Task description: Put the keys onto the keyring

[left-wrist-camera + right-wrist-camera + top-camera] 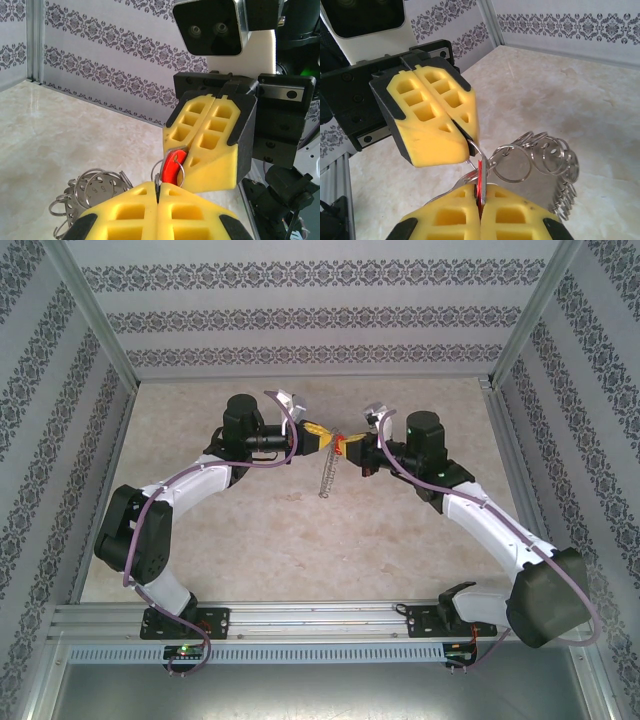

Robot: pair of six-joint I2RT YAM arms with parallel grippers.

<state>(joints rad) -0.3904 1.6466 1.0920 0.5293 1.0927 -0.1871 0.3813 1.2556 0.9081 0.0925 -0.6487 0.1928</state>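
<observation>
Both grippers meet tip to tip above the middle of the table. My left gripper (pixel 321 433) (pixel 159 189) is shut on a thin silver ring of the keyring (pixel 92 192), whose linked metal rings (pixel 547 155) hang down beside the jaws as a chain (pixel 324 478). My right gripper (pixel 353 446) (pixel 481 194) is shut on the key (pixel 173 166), a small piece with a red head and a silver edge (pixel 481 175). A thin wire loop curves around the red head between the two sets of yellow fingers. Whether it passes through the key's hole I cannot tell.
A beige marbled tabletop (pixel 300 540) lies below. Patterned walls (pixel 300 315) with metal frame posts close in the back and sides. An aluminium rail (pixel 320 620) carrying the arm bases runs along the near edge.
</observation>
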